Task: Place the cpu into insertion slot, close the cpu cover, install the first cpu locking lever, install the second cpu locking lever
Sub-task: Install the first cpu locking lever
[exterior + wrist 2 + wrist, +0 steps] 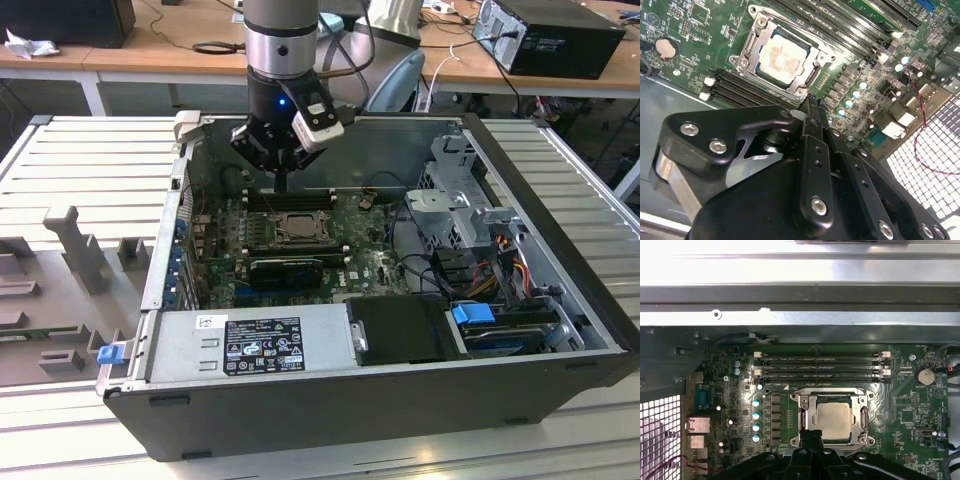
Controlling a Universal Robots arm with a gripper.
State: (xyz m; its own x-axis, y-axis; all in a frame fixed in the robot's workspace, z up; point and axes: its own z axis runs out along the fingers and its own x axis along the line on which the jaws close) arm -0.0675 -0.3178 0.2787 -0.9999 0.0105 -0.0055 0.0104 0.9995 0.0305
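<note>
The cpu (834, 420), a pale square chip, lies in the insertion slot (856, 439) on the green motherboard. The cpu cover (832, 399), a silver metal frame, lies flat around the chip, whose face shows through its window. In the second wrist view the cpu (781, 56) and cpu cover (751, 46) look the same. My gripper (811, 105) hangs just above one corner of the socket, its black fingers together and holding nothing. In the exterior view my gripper (284, 185) is inside the open case, over the far edge of the socket (297, 228).
Long black memory slots (820, 367) run beside the socket. A black graphics card (285, 270), a power supply (250, 345), a drive cage (455, 200) and loose cables (500, 265) crowd the case. A coin battery (925, 375) sits on the board.
</note>
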